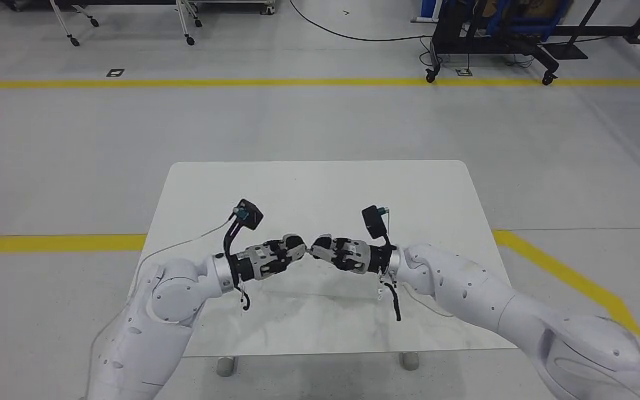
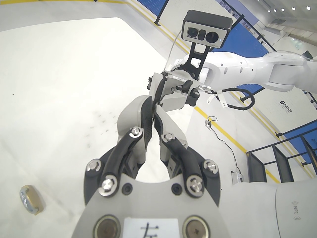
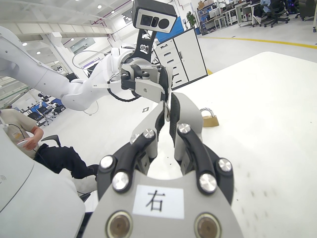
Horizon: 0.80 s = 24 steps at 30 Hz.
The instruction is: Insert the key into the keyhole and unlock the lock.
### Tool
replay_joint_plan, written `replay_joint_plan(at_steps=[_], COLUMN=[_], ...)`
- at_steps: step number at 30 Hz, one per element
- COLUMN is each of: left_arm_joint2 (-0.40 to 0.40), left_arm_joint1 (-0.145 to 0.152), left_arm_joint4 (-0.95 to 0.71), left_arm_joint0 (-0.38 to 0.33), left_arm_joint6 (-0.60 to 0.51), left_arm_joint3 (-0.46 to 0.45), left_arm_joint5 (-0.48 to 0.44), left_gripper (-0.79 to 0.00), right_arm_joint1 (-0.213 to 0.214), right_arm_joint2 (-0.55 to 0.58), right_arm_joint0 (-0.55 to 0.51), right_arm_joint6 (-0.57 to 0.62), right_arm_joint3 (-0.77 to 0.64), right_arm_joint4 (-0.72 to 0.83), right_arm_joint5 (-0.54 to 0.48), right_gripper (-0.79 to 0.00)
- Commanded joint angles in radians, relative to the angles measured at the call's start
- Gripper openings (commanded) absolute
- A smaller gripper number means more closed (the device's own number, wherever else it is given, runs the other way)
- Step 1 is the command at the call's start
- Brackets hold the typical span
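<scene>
My left gripper (image 2: 153,107) and right gripper (image 3: 168,107) meet tip to tip in the air above the white table (image 1: 420,190). A small silver key (image 3: 168,115) sits pinched between the right fingers, its far end reaching into the tips of the left gripper (image 3: 166,95). Both grippers look shut on it. From the top view the two meet over the table's middle, left gripper (image 1: 300,246) against right gripper (image 1: 322,247). A brass padlock (image 3: 210,121) with a steel shackle stands upright on the table below and beside them, touching neither. The padlock (image 2: 32,199) has its keyhole end turned down to the table.
The table's front edge (image 1: 330,350) runs close under both forearms. Bare tabletop (image 1: 300,190) stretches toward the far edge. Thin black cables (image 1: 392,295) hang from the wrists.
</scene>
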Motion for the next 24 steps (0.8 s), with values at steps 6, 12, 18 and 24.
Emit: replay_joint_plan(at_steps=[6,12,18,24], left_arm_joint2=[0.001,-0.082,-0.193,-0.152], left_arm_joint1=[0.002,0.015,0.042,0.058], left_arm_joint4=[-0.025,0.015,0.3,0.794], left_arm_joint0=[0.006,0.001,0.071,0.169], left_arm_joint6=[0.046,0.087,0.089,0.089], left_arm_joint3=[0.003,0.001,-0.077,-0.155], left_arm_joint5=[0.025,0.039,0.009,0.009], left_gripper=[0.0,0.0,0.0,0.0], right_arm_joint1=[0.008,0.024,0.041,0.041], right_arm_joint2=[0.0,0.0,0.0,0.0], right_arm_joint0=[-0.007,-0.008,-0.01,-0.01], right_arm_joint6=[-0.047,-0.141,-0.219,-0.219], right_arm_joint3=[-0.004,0.028,0.05,0.05], right_arm_joint4=[-0.012,-0.059,-0.105,-0.105], right_arm_joint5=[0.0,0.0,0.0,0.0], right_gripper=[-0.785,-0.785,-0.785,-0.785])
